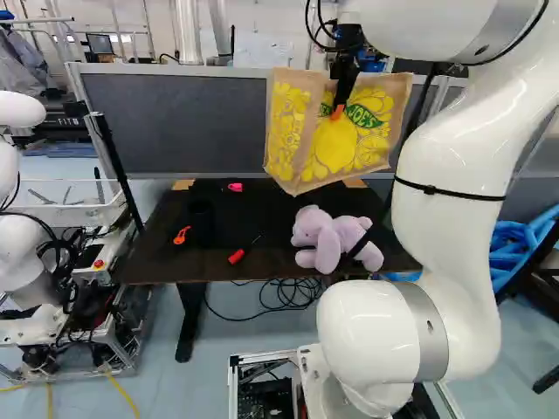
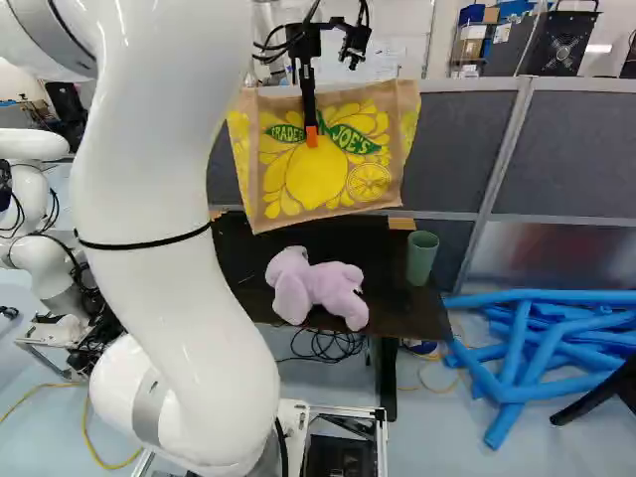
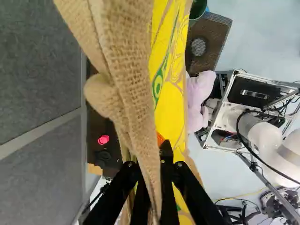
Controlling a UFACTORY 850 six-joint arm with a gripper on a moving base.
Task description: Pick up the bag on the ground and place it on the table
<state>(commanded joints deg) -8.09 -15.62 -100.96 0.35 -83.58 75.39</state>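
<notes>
Burlap, printed yellow, is pinched between my two fingers, closed on the upper edge of the bag, which hangs over the table, its bottom raised behind the plush toy. The step, I judge, is lowering: slowly, so the slack cloth doesn't swing, with the bottom seam kept off the toy and the green cup. I should let it meet the tabletop, then ease down a touch more (soft bags like to slump) before parting my fingers, lest it tip or snag on a pad.

The far tabletop is partly hidden behind the cloth. I can't tell how high the bottom hangs, nor whether anything is inside; the wrist view is mostly folds.
</notes>
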